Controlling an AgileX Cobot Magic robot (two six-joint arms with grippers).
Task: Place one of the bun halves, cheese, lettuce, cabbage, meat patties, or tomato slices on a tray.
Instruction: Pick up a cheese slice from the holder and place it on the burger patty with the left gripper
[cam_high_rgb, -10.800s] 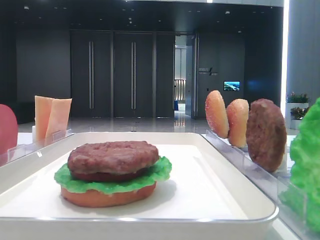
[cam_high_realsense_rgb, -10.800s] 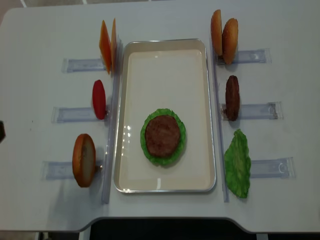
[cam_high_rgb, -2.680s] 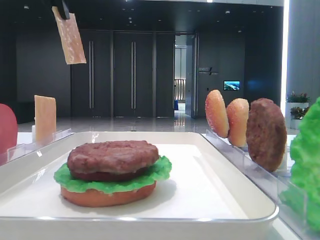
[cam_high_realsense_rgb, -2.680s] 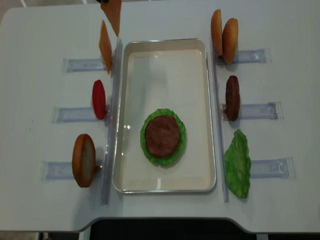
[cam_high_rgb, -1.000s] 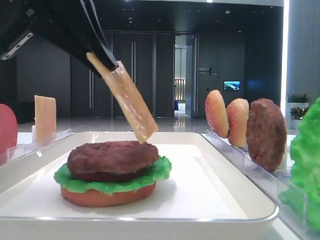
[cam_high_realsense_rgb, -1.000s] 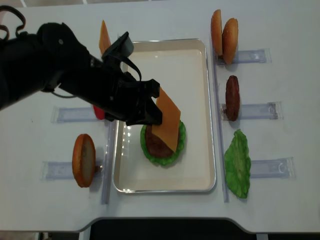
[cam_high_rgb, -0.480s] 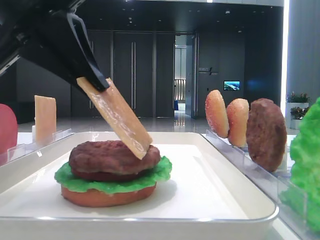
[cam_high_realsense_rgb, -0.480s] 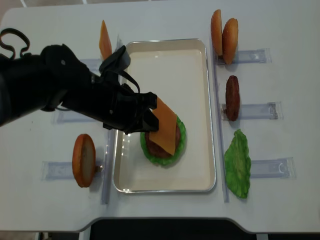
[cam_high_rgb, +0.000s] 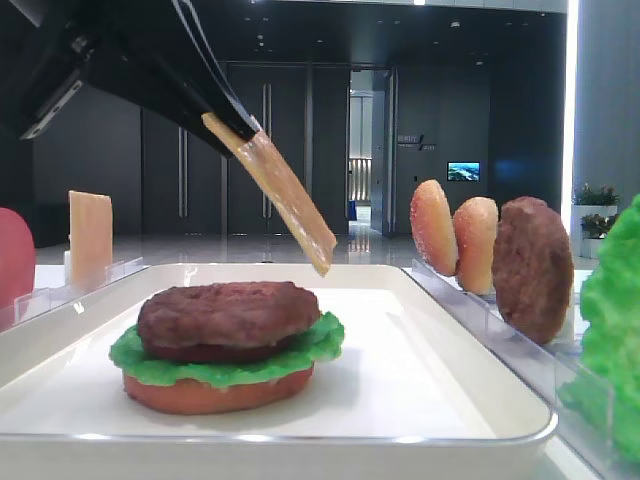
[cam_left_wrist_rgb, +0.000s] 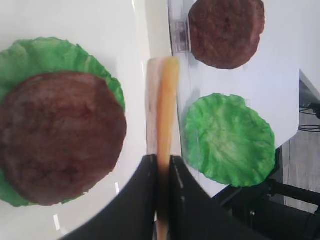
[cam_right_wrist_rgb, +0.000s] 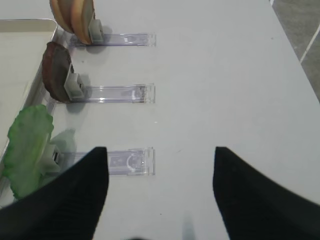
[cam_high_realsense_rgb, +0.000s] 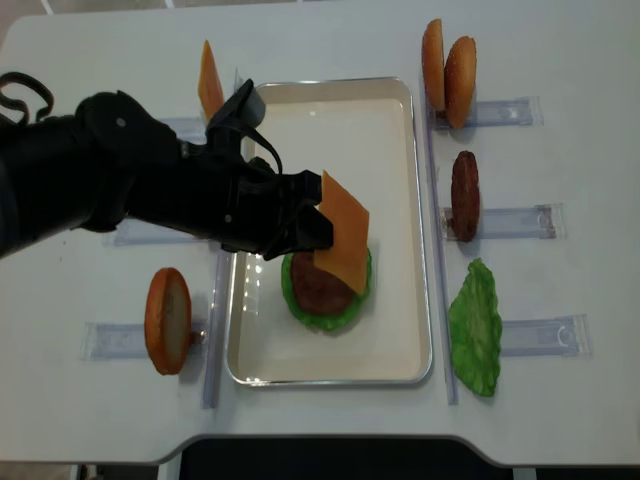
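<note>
Over the tray (cam_high_realsense_rgb: 330, 100), the left gripper (cam_high_realsense_rgb: 305, 228) pinches the cheese (cam_high_realsense_rgb: 342, 232) by one edge, so the slice hangs tilted, its free corner down and to the right, just clear of the patty (cam_high_rgb: 228, 314) stacked on lettuce (cam_high_rgb: 225, 360) and bun below the jaws, probably for laying it flat there. Well off to the right, the right gripper (cam_right_wrist_rgb: 160, 195) stands wide and empty above the table (cam_right_wrist_rgb: 225, 75).

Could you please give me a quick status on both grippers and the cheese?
Left gripper shut on thin pale-orange cheese slice, tilted above dark-brown patty. Right gripper open, empty. Nothing blocking.
</note>
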